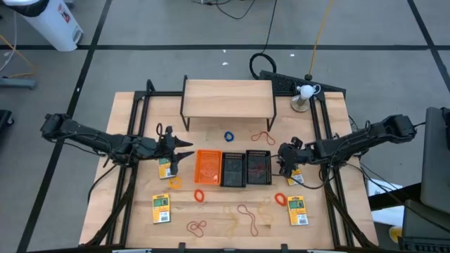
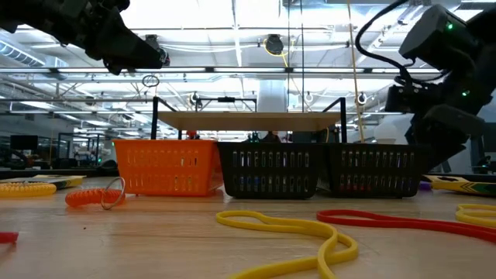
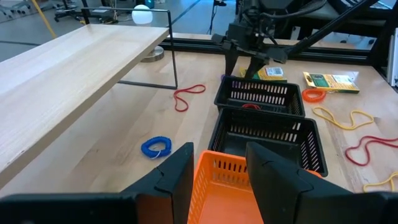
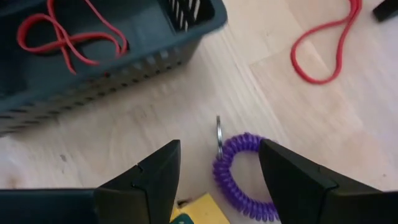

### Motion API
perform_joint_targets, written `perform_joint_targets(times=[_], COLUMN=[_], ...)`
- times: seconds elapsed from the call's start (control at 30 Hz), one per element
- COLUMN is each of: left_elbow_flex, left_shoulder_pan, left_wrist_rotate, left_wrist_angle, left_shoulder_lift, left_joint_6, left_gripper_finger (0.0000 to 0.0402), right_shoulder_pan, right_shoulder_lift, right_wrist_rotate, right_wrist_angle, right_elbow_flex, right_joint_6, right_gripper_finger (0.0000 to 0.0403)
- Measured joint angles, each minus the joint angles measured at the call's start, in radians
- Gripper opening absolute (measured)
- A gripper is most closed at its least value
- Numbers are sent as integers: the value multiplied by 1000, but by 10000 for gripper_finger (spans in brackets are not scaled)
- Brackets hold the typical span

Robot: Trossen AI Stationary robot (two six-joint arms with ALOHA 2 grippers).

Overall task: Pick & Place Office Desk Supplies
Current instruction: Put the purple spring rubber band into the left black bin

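**Both tools open beside the row of bins**

We see the left tool (image 1: 184,150) part open and empty, just left of the orange mesh bin (image 1: 207,167). Our right tool (image 4: 217,171) is also part open and empty, over a purple coiled band (image 4: 239,177) on the light wooden worktop (image 1: 218,214), beside the right-hand black mesh bin (image 1: 258,167), which holds a red rubber-band loop (image 4: 65,34).
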Motion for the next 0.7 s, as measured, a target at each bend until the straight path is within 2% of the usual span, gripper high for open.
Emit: perform_joint_targets(times=[0.17, 0.3, 0.43, 0.63, 0.7], left_elbow_flex=[0, 0, 0, 0, 0], left_shoulder_pan=[0, 0, 0, 0, 0], left_wrist_rotate=[0, 0, 0, 0, 0], left_wrist_angle=[0, 0, 0, 0, 0], left_shoulder_lift=[0, 0, 0, 0, 0], left_joint_6=[0, 0, 0, 0, 0], left_gripper_finger=[150, 150, 150, 150, 150], right_shoulder_pan=[0, 0, 0, 0, 0], right_shoulder_lift=[0, 0, 0, 0, 0], right_wrist_rotate=[2, 5, 5, 7, 13], right_wrist_angle=[45, 47, 49, 50, 55], right_elbow_flex=[-27, -28, -28, -28, -28], right_joint_6=[17, 18, 19, 9, -6], right_gripper_finger=[202, 175, 128, 28, 8])
